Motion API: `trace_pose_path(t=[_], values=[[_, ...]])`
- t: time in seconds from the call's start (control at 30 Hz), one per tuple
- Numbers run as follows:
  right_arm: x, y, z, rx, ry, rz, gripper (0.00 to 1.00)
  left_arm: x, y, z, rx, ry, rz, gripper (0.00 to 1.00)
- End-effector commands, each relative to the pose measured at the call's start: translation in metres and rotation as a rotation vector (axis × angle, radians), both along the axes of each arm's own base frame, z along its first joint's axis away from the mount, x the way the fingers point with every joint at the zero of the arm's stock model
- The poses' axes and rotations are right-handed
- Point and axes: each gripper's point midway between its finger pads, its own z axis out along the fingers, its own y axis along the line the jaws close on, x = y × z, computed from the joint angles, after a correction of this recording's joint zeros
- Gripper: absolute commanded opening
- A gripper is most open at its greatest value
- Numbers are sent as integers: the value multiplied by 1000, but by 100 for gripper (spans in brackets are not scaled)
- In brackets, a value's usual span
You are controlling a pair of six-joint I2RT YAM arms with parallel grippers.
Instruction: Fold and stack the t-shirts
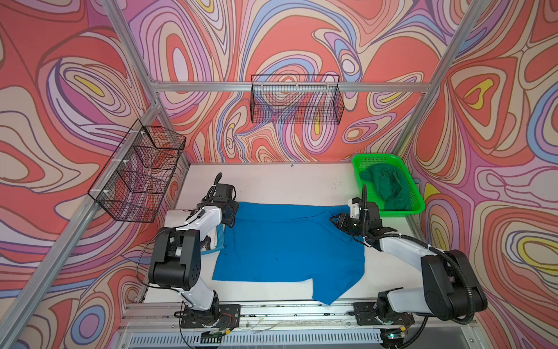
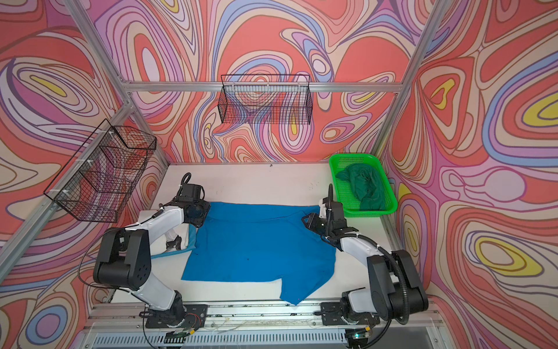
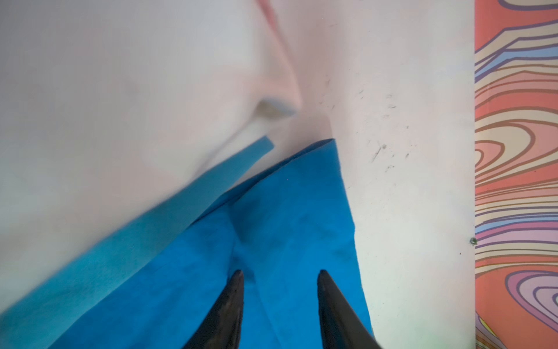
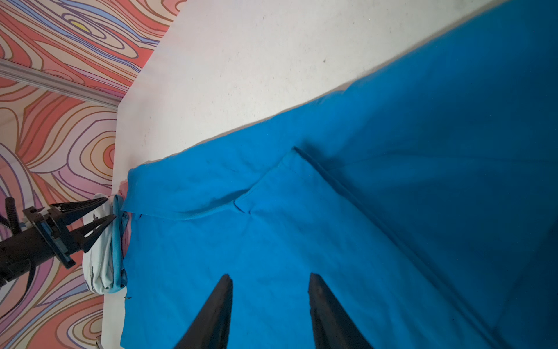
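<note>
A bright blue t-shirt (image 1: pixel 287 247) (image 2: pixel 259 244) lies spread on the white table, one sleeve hanging toward the front rail. My left gripper (image 1: pixel 232 220) (image 3: pixel 280 272) is low over its far left corner, jaws apart, blue cloth (image 3: pixel 287 211) under the tips. My right gripper (image 1: pixel 333 218) (image 4: pixel 270 276) hovers near the far right shoulder, jaws apart over the cloth (image 4: pixel 332 226). Under my left arm sits a folded stack: a white shirt (image 2: pixel 181 235) (image 3: pixel 120 121) over a lighter blue one (image 3: pixel 151 229) (image 4: pixel 116 256). A dark green t-shirt (image 1: pixel 388 187) lies crumpled in the basket.
The bright green mesh basket (image 1: pixel 377 157) (image 2: pixel 353 157) stands at the table's far right corner. Black wire baskets hang on the back wall (image 1: pixel 297 99) and the left wall (image 1: pixel 139 172). An aluminium rail (image 1: pixel 287 311) runs along the front edge.
</note>
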Motion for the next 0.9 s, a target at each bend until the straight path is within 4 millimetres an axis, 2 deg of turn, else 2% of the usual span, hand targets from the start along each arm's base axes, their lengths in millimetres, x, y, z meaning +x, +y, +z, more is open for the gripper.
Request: trace_pose_path(t=[0.0, 0.13, 0.33, 0.47, 0.6, 0.7, 0.87], values=[[1, 1, 1, 7, -7, 1, 44, -10, 9, -17, 55, 90, 1, 36], [1, 0, 1, 4, -8, 0, 44, -15, 8, -27, 46, 107, 2, 32], [1, 0, 0, 4, -8, 2, 44, -22, 9, -35, 49, 138, 2, 39], [0, 0, -1, 4, -8, 3, 44, -22, 9, -38, 50, 145, -3, 39], [0, 0, -1, 4, -9, 3, 44, -17, 9, -42, 55, 158, -11, 32], [0, 0, 0, 2, -10, 2, 44, -11, 9, -42, 65, 167, -24, 23], [0, -1, 1, -1, -13, 0, 44, -5, 11, -39, 84, 178, -37, 15]])
